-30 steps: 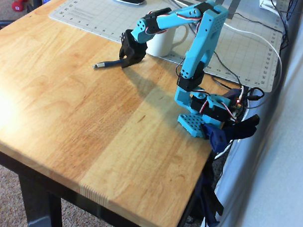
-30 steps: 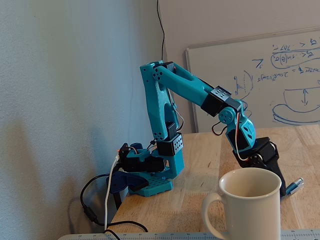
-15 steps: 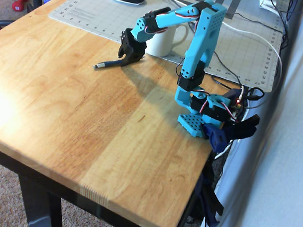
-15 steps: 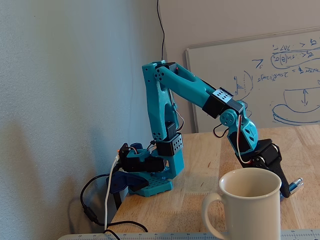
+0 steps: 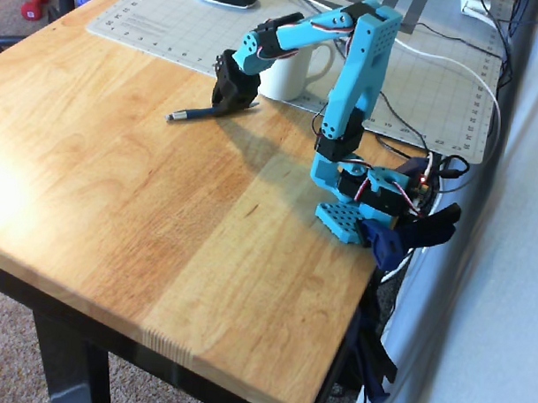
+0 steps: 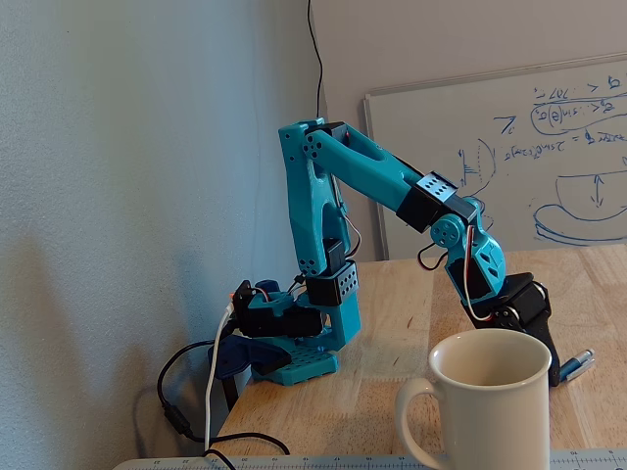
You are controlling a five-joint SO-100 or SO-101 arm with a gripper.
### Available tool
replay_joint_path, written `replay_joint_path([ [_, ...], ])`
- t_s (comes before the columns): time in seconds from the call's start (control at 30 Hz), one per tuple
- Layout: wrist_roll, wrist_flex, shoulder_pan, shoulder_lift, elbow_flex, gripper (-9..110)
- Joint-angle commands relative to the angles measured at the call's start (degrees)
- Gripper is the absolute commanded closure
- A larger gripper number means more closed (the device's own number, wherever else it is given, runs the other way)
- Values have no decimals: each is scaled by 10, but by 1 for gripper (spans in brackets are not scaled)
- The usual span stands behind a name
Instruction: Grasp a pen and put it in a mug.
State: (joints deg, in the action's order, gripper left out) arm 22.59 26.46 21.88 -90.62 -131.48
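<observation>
Slim dark pen lying flat on the wooden table, silvery clip end pointing left in the overhead view, writing tip poking out right of the black gripper; in the fixed view only the clip end showing, right of the mug. Likely light, rigid and smooth, so prone to roll or slip between hard fingers; best taken near mid-length, across the barrel, so it hangs balanced and can tip upright. Gripper lowered onto the pen's middle and front portion, fingers at table level; impossible to tell from either view whether clenched on the barrel or merely straddling it. Cream-white mug standing upright just behind the gripper in the overhead view, on the edge of a pale cutting mat; large in the fixed view's foreground, handle to the left, mouth open and empty as far as visible. Turquoise arm reaching from its base at the table's right edge; whiteboard with blue scribbles against the wall behind.
</observation>
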Motion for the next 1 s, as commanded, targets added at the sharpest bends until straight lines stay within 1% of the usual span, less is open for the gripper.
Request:
replay_joint_path([
  [0.0, -5, 1, 10, 32, -7, 100],
  [0.5, -7, 0, -30, -26, -12, 101],
  [0.8, -9, 0, -90, -146, -18, 100],
  [0.87, -21, 1, -102, -161, -19, 100],
  [0.97, -81, 1, -115, -183, -33, 100],
])
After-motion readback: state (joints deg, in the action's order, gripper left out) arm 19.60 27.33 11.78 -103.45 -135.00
